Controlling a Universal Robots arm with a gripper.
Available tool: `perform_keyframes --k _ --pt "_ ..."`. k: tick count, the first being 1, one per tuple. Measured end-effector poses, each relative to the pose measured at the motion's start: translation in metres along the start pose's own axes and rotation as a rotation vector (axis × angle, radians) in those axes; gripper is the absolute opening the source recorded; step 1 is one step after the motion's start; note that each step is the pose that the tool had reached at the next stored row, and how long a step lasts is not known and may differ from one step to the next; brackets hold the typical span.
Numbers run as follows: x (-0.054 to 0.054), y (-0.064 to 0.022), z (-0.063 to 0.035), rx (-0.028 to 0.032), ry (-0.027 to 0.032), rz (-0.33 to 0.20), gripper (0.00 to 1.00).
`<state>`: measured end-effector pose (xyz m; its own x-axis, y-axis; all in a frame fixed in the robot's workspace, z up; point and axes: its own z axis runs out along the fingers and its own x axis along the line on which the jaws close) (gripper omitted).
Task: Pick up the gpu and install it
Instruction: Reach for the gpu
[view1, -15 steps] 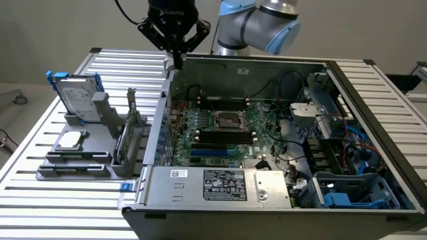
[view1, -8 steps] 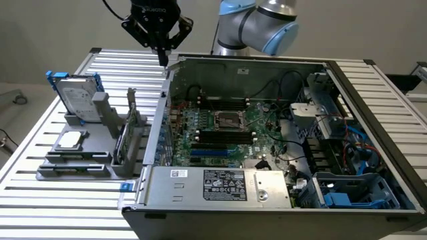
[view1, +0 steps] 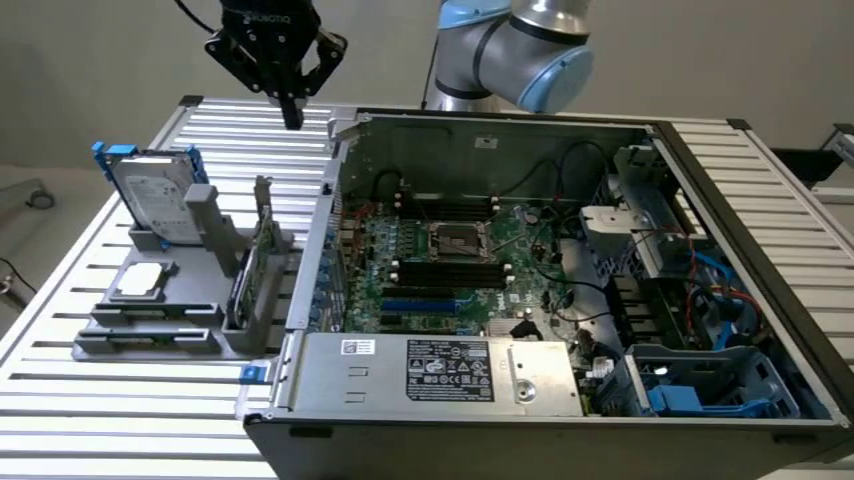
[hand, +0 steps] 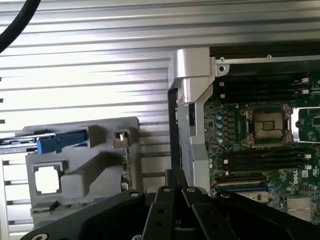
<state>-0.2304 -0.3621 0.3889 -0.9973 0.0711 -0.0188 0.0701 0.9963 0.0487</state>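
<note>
The gpu (view1: 262, 252) stands on edge in a grey holder (view1: 150, 335) on the exterior view's left, a thin green board with a silver end bracket at its top. In the wrist view the gpu (hand: 124, 161) appears edge-on in the holder (hand: 85, 170), at its right side. My gripper (view1: 291, 112) hangs high above the slatted table, beyond the holder and near the case's far corner. It is shut, its black fingers pressed together with nothing between them. In the wrist view the gripper (hand: 175, 176) points down near the case's side wall.
An open computer case (view1: 318, 262) lies beside the holder, its motherboard (view1: 454, 262) exposed, with dark slots (hand: 245, 175). The holder also carries a silver hard drive with blue rails (view1: 151, 196) and a flat square chip (view1: 142, 281). The slatted table (view1: 120, 420) surrounds them.
</note>
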Motion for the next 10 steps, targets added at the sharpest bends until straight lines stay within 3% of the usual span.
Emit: perform_keyframes --k 10 --pt "0.046 0.0061 0.0029 0.0000 0.0009 0.000 0.11"
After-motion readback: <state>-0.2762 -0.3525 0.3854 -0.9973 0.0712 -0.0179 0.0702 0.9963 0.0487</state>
